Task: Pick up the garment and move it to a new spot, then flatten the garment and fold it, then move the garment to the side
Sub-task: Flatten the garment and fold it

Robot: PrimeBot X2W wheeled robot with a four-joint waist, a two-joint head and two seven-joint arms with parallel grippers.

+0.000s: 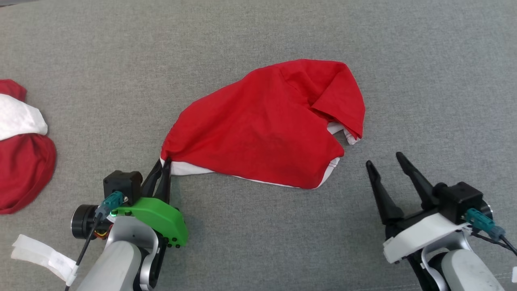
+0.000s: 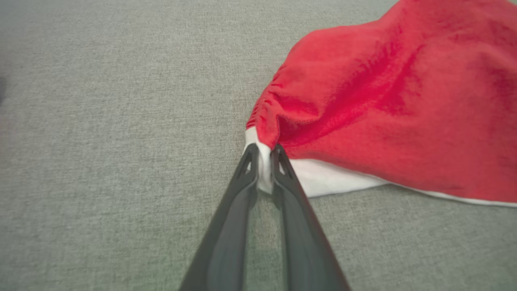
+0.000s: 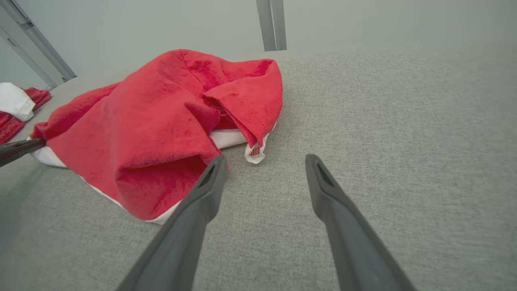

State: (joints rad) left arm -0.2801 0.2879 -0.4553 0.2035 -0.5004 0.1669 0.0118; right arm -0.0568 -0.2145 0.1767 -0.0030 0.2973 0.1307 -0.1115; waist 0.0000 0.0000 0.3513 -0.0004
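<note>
The garment (image 1: pixel 262 125) is red with a white inner layer and lies crumpled in the middle of the grey cloth surface. My left gripper (image 1: pixel 163 163) is shut on the garment's near-left white corner; in the left wrist view the left gripper (image 2: pixel 264 155) pinches that white edge of the garment (image 2: pixel 396 117) between both fingertips. My right gripper (image 1: pixel 385 159) stands open to the right of the garment, apart from it, with nothing between its fingers. In the right wrist view the right gripper (image 3: pixel 264 161) points past the garment (image 3: pixel 161 121), whose near edge lies just left of the left finger.
A second red and white cloth pile (image 1: pixel 20 145) lies at the far left edge, also seen as the cloth pile (image 3: pixel 16 107) in the right wrist view. The grey surface (image 1: pixel 424 81) stretches wide to the right and front. A grey post (image 3: pixel 271 24) stands behind.
</note>
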